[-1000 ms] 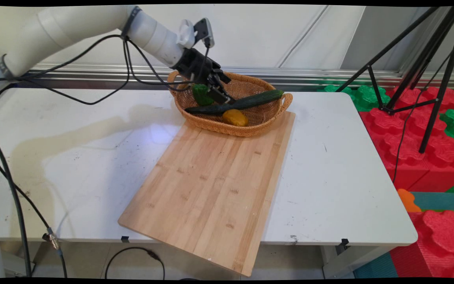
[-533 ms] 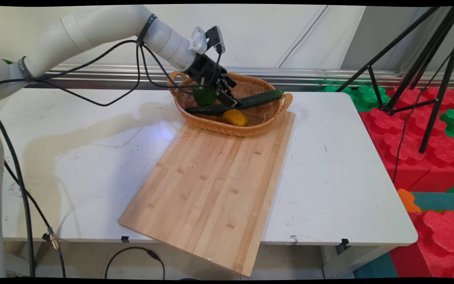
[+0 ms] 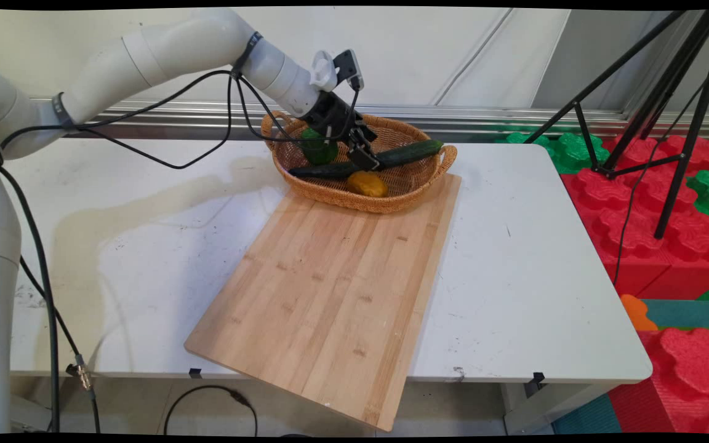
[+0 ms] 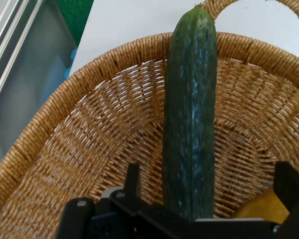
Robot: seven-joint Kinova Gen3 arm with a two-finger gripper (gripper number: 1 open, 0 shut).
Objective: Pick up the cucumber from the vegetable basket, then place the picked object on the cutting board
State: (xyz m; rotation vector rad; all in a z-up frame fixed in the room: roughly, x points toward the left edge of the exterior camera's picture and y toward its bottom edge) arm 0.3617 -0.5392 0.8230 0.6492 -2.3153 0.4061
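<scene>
While the white table (image 3: 145, 246) carries everything in the scene, the biggest thing lying on it is a bamboo cutting board (image 3: 330, 295), set at a slant so that its near corner hangs past the table's front edge. At the board's far end sits an oval wicker basket (image 3: 416, 192) with a loop handle at each end, its near rim resting on the board. Inside the basket a long dark green cucumber (image 3: 404, 154) lies across from the left side up onto the right rim, where its tip pokes out beside the handle. A green bell pepper (image 3: 317, 149) stands in the basket's far left part, behind the cucumber, and a smaller yellow-orange vegetable (image 3: 367, 183), perhaps a pepper, lies against the near wall, just in front of the cucumber. The black gripper (image 3: 368, 157) reaches down into the basket at the cucumber's middle, right beside the green pepper. Seen from the hand camera, the cucumber (image 4: 190, 119) runs straight up between the two fingers (image 4: 133, 180), which stand wide apart on either side of it and grasp nothing, with the woven basket (image 4: 79, 149) wall curving around behind.
</scene>
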